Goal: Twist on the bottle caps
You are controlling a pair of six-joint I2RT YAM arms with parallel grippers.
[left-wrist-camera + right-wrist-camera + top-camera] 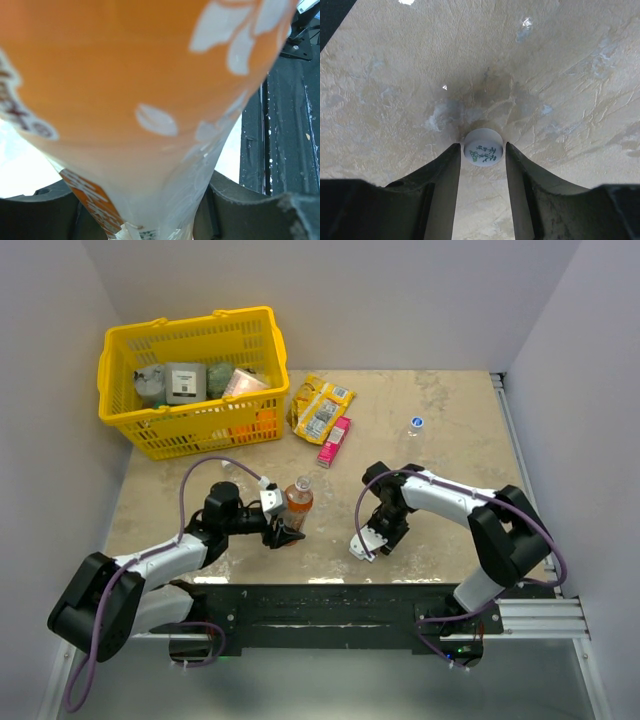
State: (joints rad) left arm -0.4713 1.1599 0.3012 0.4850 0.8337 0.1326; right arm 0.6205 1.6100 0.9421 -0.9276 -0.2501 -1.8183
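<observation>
Plainly, my left tool (283,533) clamped the clear plastic bottle of orange drink (298,502) low down, upright on the beige worktop (450,460). The 2 jaws of my right tool (365,545) flanked the small white round plastic cap (482,146); gripped or not, I couldn't tell. Light, stiff, slippery, I judged: pinch its rim.

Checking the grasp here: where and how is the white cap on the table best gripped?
By its round side wall, from above, one finger on each opposite side. The cap lies flat, top up, low on the table, so probably only the wall offers grip. The right gripper straddles it so.
</observation>
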